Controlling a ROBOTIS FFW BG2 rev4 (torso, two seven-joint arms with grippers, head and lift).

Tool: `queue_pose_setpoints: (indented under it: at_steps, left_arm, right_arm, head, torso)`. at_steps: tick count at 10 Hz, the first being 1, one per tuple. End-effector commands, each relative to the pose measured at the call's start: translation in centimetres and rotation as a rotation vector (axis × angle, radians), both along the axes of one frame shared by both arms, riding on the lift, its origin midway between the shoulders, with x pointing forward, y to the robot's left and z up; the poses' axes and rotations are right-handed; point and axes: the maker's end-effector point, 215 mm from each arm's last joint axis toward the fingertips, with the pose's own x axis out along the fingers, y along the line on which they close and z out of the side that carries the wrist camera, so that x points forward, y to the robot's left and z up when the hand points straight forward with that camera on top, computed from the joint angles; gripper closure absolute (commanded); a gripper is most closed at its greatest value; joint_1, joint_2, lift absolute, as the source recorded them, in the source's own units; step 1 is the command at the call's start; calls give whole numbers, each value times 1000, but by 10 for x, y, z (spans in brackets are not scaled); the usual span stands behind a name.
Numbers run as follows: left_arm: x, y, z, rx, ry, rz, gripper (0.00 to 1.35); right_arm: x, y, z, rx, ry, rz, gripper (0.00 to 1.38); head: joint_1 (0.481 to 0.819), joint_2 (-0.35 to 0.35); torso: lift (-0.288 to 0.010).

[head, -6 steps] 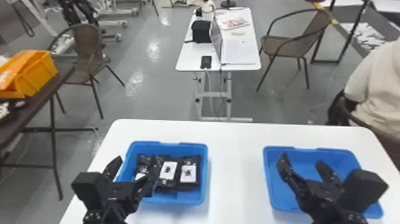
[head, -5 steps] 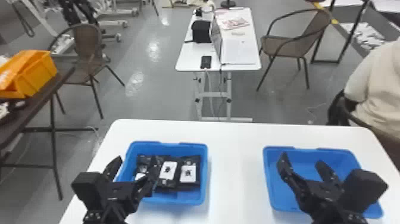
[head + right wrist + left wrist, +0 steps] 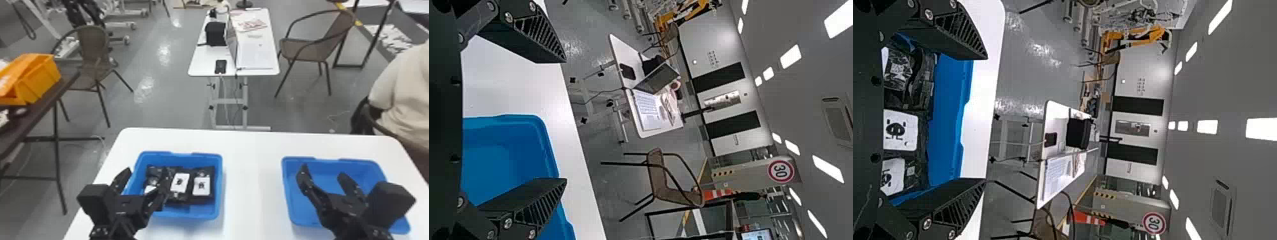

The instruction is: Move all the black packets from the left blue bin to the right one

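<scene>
Might lift two black packets [image 3: 201,186] at once, crowded side by side in the left blue bin [image 3: 194,213], or slip off a slack edge; look glossy, dark and crinkled around white labels [image 3: 179,183] with a small dark figure. Could also clip that bin's left wall with the left hand [image 3: 146,172], spread open and empty there, the right hand [image 3: 323,171] likewise open over the right blue bin [image 3: 367,167], right of the left one.

An orange bin [image 3: 40,78], perhaps plastic; brown chairs [image 3: 303,49]; a black phone [image 3: 221,66].
</scene>
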Motion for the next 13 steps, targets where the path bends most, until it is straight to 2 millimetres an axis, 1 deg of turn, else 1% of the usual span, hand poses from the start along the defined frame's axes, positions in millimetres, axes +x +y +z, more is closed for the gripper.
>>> queue_pose_setpoints:
  at_steps: [1, 2, 4, 5, 6, 7, 9, 10, 12, 13]
  left_arm:
    - [-1, 0, -2, -5, 4, 4, 162]
    - [-1, 0, -5, -5, 16, 4, 162]
    - [6, 6, -21, 30, 90, 3, 160]
    - [12, 14, -36, 29, 159, 14, 162]
    - [16, 18, -56, 0, 229, 22, 162]
    - [19, 17, -70, -14, 266, 21, 162]
    - [20, 13, -105, -34, 396, 17, 162]
    - [22, 11, -119, -29, 440, 16, 162]
    - [22, 30, -135, 27, 502, 71, 162]
    - [22, 31, -149, 8, 528, 76, 162]
  right_arm:
    - [0, 0, -2, 4, 4, -1, 174]
    - [-1, 2, -2, 5, 4, 2, 173]
    - [-1, 2, -2, 8, 5, 3, 173]
    - [-1, 2, -2, 10, 5, 3, 173]
    - [-1, 2, -2, 11, 5, 3, 173]
    - [-1, 3, -2, 14, 6, 2, 173]
    - [0, 4, -2, 19, 6, 3, 173]
    - [-1, 5, -3, 24, 7, 4, 173]
    - [-1, 6, -5, 31, 10, 6, 173]
    - [-2, 8, -5, 34, 11, 10, 173]
  head:
    - [695, 98]
    - [695, 98]
    - [695, 101]
    - [695, 103]
    - [695, 109]
    - [695, 118]
    - [695, 121]
    - [695, 120]
    - [695, 126]
    - [695, 136]
  torso:
    - [0]
    - [0]
    - [0]
    - [0]
    - [0]
    - [0]
    - [0]
    - [0]
    - [0]
    - [0]
